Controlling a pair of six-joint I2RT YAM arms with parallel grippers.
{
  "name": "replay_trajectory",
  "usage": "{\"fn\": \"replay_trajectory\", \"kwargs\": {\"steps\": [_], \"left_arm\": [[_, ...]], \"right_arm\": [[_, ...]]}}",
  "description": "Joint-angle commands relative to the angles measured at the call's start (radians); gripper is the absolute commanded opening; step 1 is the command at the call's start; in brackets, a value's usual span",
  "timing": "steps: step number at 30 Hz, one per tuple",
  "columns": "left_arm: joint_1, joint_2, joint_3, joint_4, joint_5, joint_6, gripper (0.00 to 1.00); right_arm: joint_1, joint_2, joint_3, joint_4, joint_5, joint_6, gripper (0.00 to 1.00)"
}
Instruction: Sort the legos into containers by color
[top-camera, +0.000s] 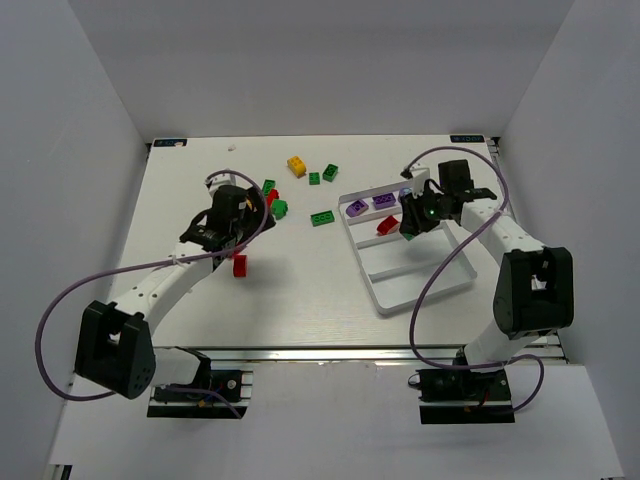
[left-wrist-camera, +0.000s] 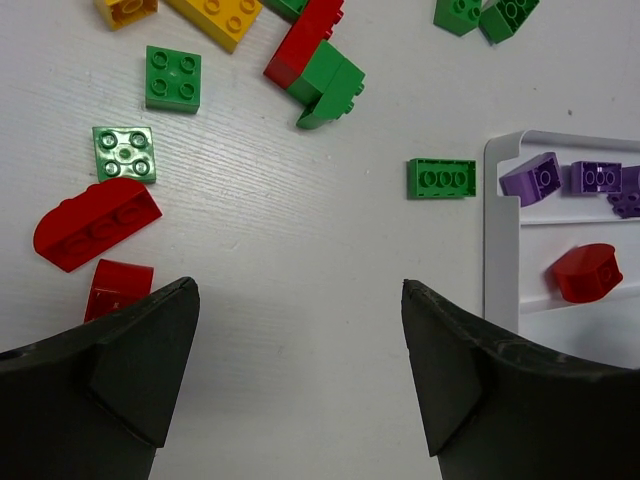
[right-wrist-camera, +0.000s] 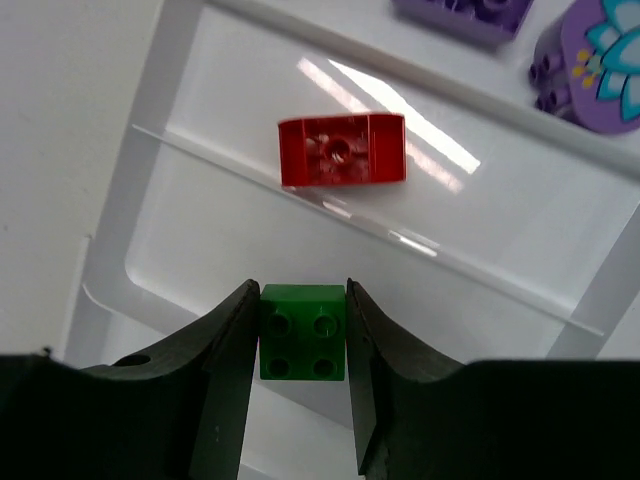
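A green four-stud brick (right-wrist-camera: 302, 332) sat between black fingers (right-wrist-camera: 225, 375). Beyond their tips lay a red brick (right-wrist-camera: 342, 150) in a white tray (right-wrist-camera: 200, 235) — and a purple piece (right-wrist-camera: 600, 65) patterned with a pale teal flower.

White tabletop (top-camera: 300, 290) w/ faint grain, boxed in by plain white panels at the back wall (top-camera: 320, 60), left wall (top-camera: 70, 180) & right wall (top-camera: 590, 150), even bright light, aluminium rail (top-camera: 350, 355) along near edge.

Left gripper (left-wrist-camera: 298, 300) spread wide left of the tray (top-camera: 361, 260), right gripper (right-wrist-camera: 300, 300) over the tray, seemingly low, pinching green brick (right-wrist-camera: 303, 335)
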Motion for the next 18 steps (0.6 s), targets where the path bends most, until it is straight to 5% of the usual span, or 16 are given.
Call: {"fn": "replay_trajectory", "kwargs": {"steps": [1,9,18], "left_arm": [[0.028,0.010,0.042,0.009,0.043,0.028,0.91],[0.066,0.119,0.169,-0.026,0.076,0.100,0.91],[0.077,0.289,0.329,-0.062,0.088,0.192,0.91]], "right_arm": [[-0.013,-0.032,-0.033,-0.013,0.041,-0.027,0.09],[-0.019,0.014,-0.099,0.027,0.139,-0.020,0.25],[-0.025,0.047,-0.066,0.021,0.135,-0.042,0.72]]}}
